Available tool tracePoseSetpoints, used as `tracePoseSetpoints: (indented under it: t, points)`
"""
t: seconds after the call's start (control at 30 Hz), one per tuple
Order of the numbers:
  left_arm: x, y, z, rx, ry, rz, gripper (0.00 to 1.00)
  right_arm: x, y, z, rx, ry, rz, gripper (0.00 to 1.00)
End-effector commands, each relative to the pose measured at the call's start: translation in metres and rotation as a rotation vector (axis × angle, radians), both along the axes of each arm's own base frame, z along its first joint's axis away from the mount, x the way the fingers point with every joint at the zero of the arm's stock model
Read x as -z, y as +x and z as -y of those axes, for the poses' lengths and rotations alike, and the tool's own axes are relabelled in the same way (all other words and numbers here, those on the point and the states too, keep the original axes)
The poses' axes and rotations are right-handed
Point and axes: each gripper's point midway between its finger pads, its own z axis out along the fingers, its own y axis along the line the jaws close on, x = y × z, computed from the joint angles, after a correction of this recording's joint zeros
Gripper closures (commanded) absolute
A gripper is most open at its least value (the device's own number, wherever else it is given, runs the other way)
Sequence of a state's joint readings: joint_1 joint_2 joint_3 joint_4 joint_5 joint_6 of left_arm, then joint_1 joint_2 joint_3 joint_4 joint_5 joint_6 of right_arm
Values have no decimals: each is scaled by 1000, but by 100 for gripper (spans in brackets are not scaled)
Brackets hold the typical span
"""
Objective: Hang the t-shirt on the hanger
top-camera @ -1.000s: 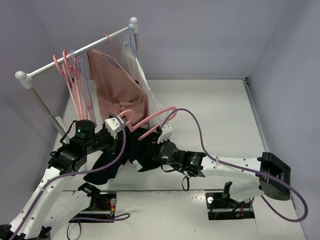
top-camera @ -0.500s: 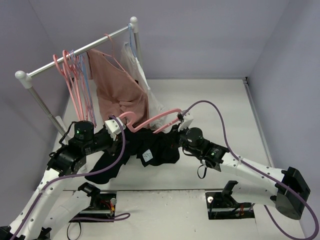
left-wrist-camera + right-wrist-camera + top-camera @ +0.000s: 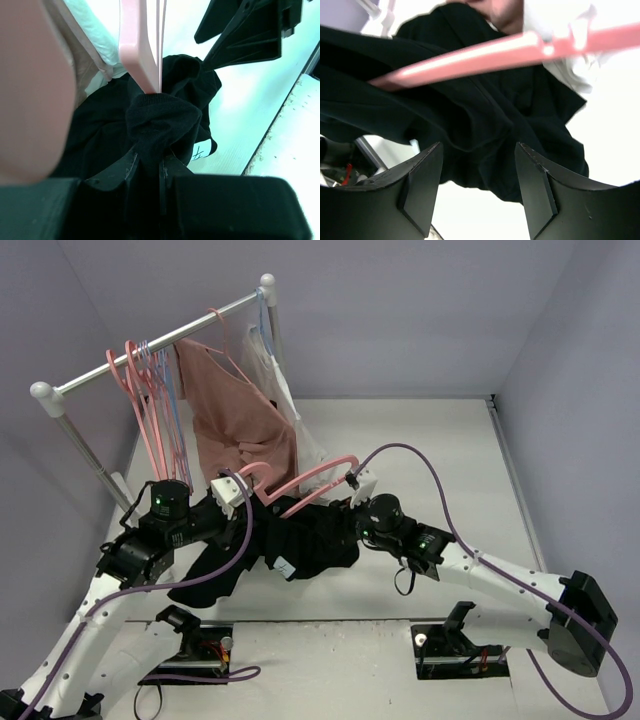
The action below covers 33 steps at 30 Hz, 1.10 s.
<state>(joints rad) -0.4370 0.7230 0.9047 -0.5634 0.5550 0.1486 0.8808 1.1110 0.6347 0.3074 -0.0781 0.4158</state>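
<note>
Jaws of the left gripper [image 3: 149, 161] pinch a bunched fold of the black t-shirt [image 3: 165, 117], and the pink hanger [image 3: 139, 50] rises just above that fold. The right gripper [image 3: 477, 150] stands spread apart, the t-shirt hanging just ahead of it with the hanger's bar crossing the fabric.

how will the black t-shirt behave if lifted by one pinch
Likely floppy: the t-shirt sags in folds below the hanger and bunches where the left gripper pinches it. Probably light, since that small pinch holds the bunch up. It may slip along the smooth hanger.
</note>
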Motion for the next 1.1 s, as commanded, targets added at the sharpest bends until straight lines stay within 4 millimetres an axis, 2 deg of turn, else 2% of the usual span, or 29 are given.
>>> tracePoseSetpoints:
  t: [0.0, 0.17, 0.33, 0.47, 0.5, 0.7, 0.9, 1.07]
  points:
    - [-27, 10, 7, 20, -47, 94, 100, -63, 16, -11, 38, 110, 135, 44]
    - [-27, 10, 7, 20, -48, 93, 100, -46, 24, -23, 57, 55, 121, 44]
    - [-26, 10, 7, 21, -47, 93, 100, -32, 23, -35, 48, 10, 114, 45]
    - [-27, 9, 7, 24, -49, 93, 100, -21, 24, -37, 53, -12, 101, 50]
    - [-27, 9, 7, 25, -50, 93, 100, -16, 25, -35, 65, -22, 100, 58]
    - [-35, 2, 8, 44, -71, 112, 100, -10, 48, -2, 187, -67, 138, 99]
    - [-49, -7, -1, 32, -58, 148, 100, -27, 70, 37, 294, -54, 159, 100]
    - [-62, -26, -14, 18, -35, 168, 100, -46, 86, 78, 369, -68, 176, 100]
